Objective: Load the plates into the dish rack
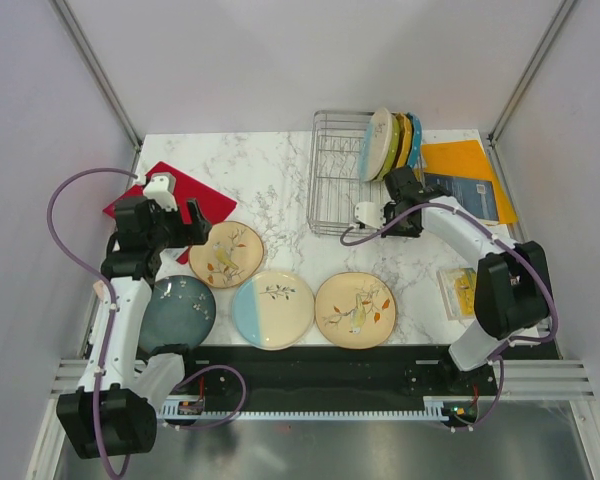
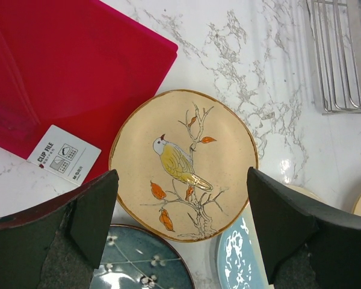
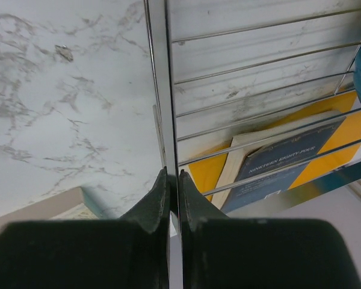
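The cream bird plate point(image 2: 183, 162) is judged to be glazed ceramic: stiff, fairly heavy for its thinness, slick on its face and easily chipped if it is knocked against wire. It lies flat on the marble table top point(image 2: 277, 78), so only the raised rim is offered for a hold. A pinch across the rim, with one finger worked under the lip, is likely to be needed. The stretch of rim farthest from the wrist, facing bare marble, appears the freest.

The left gripper point(image 2: 182, 180) is held wide apart above this plate, nothing between its fingers. The plate is seen directly below the gap and slightly ahead of the fingertips. Close against the plate's near edge, the dark teal plate point(image 2: 138, 265) is found under one finger and the blue-and-cream plate point(image 2: 240, 259) under the other. A red clip file point(image 2: 66, 66) lies ahead and to the side, its edge tucked under the plate's rim. The second bird plate point(image 1: 355, 310) lies well apart from this hand.

The right gripper point(image 3: 173, 180) is closed tight on a rim wire of the dish rack point(image 3: 168, 90), apparently to steady it. The rack stands well apart from the left hand, with several coloured plates point(image 1: 390, 140) upright at its far end.
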You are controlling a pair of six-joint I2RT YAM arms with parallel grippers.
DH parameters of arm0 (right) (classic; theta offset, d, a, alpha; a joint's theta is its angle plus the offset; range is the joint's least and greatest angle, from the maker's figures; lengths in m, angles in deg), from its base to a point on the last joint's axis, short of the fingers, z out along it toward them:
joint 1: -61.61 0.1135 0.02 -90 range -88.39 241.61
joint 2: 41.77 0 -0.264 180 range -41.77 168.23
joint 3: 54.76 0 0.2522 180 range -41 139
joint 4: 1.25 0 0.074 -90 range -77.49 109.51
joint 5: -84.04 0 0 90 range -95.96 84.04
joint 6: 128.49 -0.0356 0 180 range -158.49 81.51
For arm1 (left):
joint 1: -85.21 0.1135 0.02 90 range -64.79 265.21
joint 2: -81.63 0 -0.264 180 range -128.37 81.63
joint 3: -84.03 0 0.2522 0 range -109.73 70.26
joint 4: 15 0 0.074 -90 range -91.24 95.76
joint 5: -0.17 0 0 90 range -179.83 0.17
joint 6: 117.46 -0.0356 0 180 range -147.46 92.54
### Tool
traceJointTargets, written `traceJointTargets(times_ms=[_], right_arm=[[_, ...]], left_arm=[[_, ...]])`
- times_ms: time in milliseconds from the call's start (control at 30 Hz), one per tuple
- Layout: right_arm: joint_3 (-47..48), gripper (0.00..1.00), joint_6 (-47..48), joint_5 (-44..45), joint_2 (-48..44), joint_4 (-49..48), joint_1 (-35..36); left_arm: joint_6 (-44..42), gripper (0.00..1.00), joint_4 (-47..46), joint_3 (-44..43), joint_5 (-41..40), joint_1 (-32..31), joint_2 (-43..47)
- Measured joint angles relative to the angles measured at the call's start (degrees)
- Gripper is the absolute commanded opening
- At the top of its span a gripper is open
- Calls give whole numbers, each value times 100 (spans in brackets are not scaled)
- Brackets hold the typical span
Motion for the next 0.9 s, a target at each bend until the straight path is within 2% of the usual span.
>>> traceJointTargets(times_ms=[133, 167, 200, 233, 300, 333, 467, 633, 667, 700, 833, 900], right_arm=[[168, 1, 264, 28, 164, 42, -240], [238, 7, 297, 35, 223, 59, -273], [289, 15, 332, 35, 269, 55, -295], [326, 32, 358, 42, 304, 28, -317], [334, 50, 326, 59, 317, -52, -352], [361, 72, 302, 168, 315, -131, -361], [643, 92, -96, 487, 55, -223, -396], [1021, 94, -1027, 743, -1095, -256, -442], [1091, 94, -1296, 706, -1314, -234, -450], [1156, 93, -1690, 640, -1576, -186, -457], [1003, 90, -3344, -227, -2490, 214, -470], [503, 89, -4175, -977, -2824, 378, -470]], left_arm=[[59, 94, -68, 57, 42, -63, 0], [61, 95, -85, 63, 63, -63, 0], [61, 95, -94, 70, 79, -63, 0], [61, 96, -96, 74, 109, -63, 0], [63, 100, -105, 90, 146, -66, 2], [74, 100, -96, 94, 166, -76, 4], [184, 100, 26, 55, 212, -291, 2], [234, 99, 157, -221, 306, -1311, -186], [297, 97, 151, -278, 363, -1517, -284], [378, 91, 140, -308, 470, -1720, -407], [927, 81, 0, -232, 925, -2317, -994], [1178, 77, -136, -87, 1091, -2568, -1233]])
